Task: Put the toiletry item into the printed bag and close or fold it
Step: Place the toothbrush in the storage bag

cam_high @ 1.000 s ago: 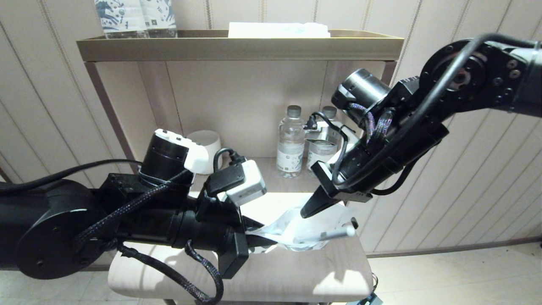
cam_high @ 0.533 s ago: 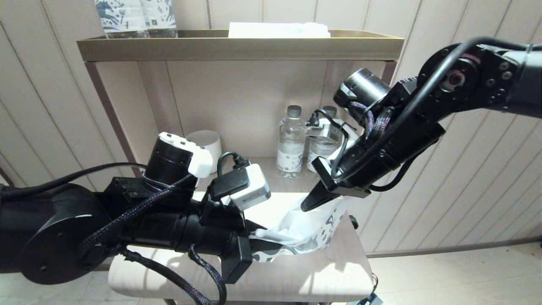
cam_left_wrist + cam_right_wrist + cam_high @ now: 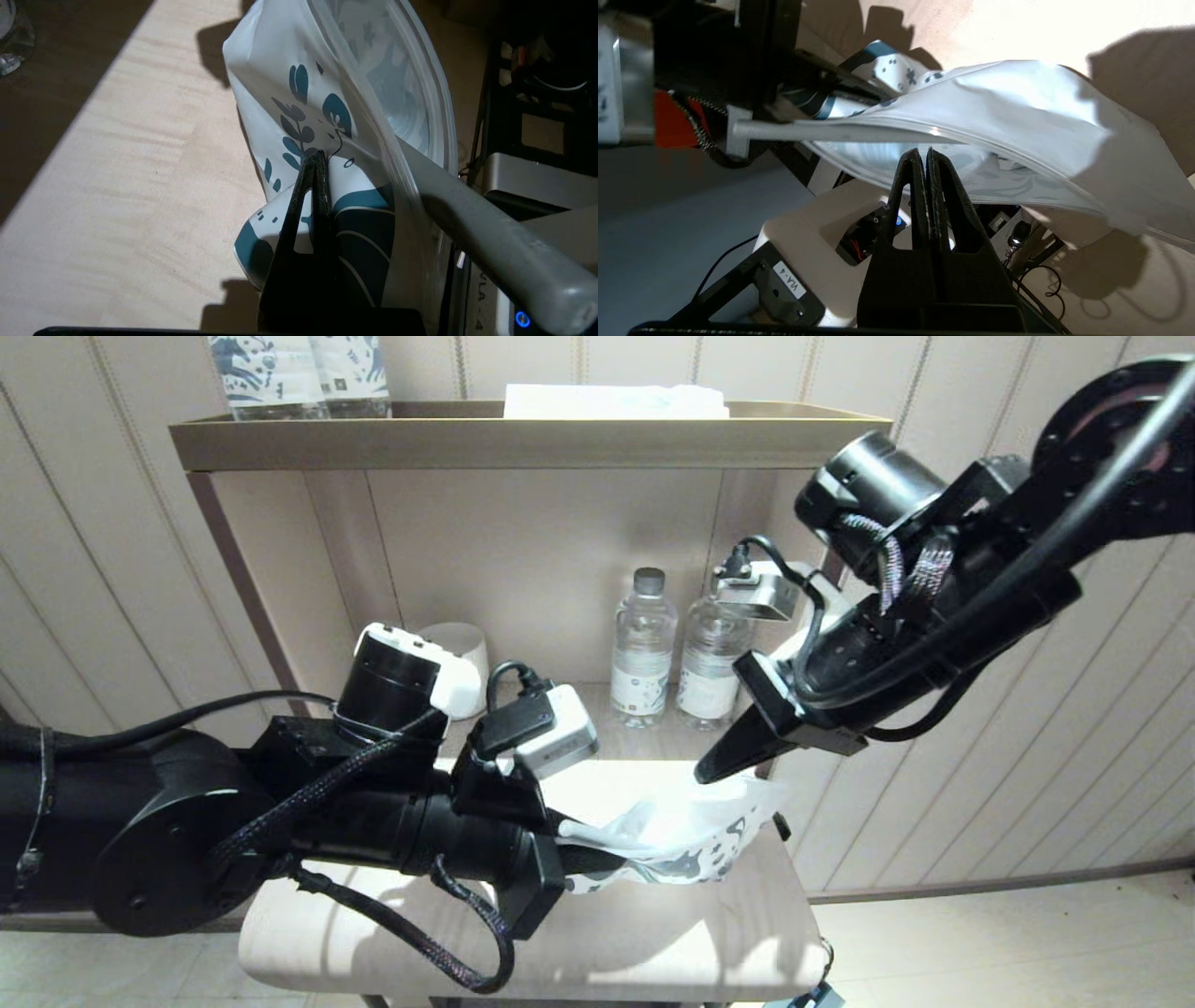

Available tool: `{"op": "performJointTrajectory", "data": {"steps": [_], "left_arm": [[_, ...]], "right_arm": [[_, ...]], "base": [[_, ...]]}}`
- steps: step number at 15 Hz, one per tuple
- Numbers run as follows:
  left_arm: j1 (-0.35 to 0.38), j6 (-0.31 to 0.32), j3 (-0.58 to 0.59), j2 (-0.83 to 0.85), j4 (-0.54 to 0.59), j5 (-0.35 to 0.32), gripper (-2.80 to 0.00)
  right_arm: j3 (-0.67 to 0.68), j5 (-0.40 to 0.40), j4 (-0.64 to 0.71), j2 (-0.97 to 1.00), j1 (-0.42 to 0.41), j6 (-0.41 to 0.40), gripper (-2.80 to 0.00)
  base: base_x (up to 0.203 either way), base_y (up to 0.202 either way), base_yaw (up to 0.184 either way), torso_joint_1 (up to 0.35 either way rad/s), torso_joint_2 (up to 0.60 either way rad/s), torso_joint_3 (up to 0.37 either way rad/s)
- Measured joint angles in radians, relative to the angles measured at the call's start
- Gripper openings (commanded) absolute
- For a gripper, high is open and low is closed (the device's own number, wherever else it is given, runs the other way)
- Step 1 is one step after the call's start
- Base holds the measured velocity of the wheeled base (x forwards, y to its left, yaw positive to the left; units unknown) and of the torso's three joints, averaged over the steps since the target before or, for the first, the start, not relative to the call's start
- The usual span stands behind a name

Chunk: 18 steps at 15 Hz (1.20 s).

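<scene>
Left gripper (image 3: 597, 861) is clamped on a printed fold of the printed bag (image 3: 686, 831), at the right half of the tabletop (image 3: 373, 933), roughly midway between its front and rear edges. The left wrist view confirms the fingers pressed together with the film pinched between them, the pouch standing up from the surface with its mouth gaping.

The toiletry item (image 3: 486, 233) now lies along the inside of the pouch, entering through the mouth; its blunt end still projects from the opening toward the left arm. One second ago the stick lay exposed across the bag near the right edge of the tabletop. It has since gone inside. Insertion is judged largely complete but not full.

Right gripper (image 3: 714, 770) has risen and drawn back toward the right rear corner; its fingers are pressed together with nothing between them, the tips just off the bag's rim. A second ago it stood lower, over the bag.

Outstanding: seat the projecting end, then close or fold the mouth. Risk: the stick sliding back out if the pouch tips.
</scene>
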Motion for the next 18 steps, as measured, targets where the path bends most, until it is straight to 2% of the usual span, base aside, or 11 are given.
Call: {"op": "performJointTrajectory", "data": {"steps": [2, 4, 5, 7, 12, 18], "left_arm": [[0.007, -0.057, -0.034, 0.011, 0.000, 0.006, -2.80], [0.009, -0.150, -0.082, 0.026, 0.000, 0.021, -2.80], [0.009, -0.195, -0.108, 0.036, 0.001, 0.042, -2.80], [0.012, -0.245, -0.148, 0.061, 0.005, 0.098, -2.80], [0.026, -0.265, -0.190, 0.104, 0.013, 0.111, -2.80], [0.032, -0.264, -0.192, 0.111, 0.012, 0.111, -2.80]], "right_arm": [[0.000, -0.010, 0.005, -0.045, 0.016, 0.000, -2.80], [0.000, -0.049, 0.033, -0.080, 0.050, 0.002, -2.80], [0.001, -0.080, 0.039, -0.091, 0.065, 0.002, -2.80], [0.003, -0.128, 0.039, -0.102, 0.077, 0.004, -2.80], [0.043, -0.252, 0.033, -0.108, 0.097, 0.006, -2.80], [0.040, -0.283, -0.039, -0.111, 0.155, 0.052, -2.80]], "base": [[0.000, 0.000, 0.000, 0.000, 0.00, 0.000], [0.000, 0.000, 0.000, 0.000, 0.00, 0.000], [0.000, 0.000, 0.000, 0.000, 0.00, 0.000], [0.000, 0.000, 0.000, 0.000, 0.00, 0.000], [0.000, 0.000, 0.000, 0.000, 0.00, 0.000], [0.000, 0.000, 0.000, 0.000, 0.00, 0.000]]}}
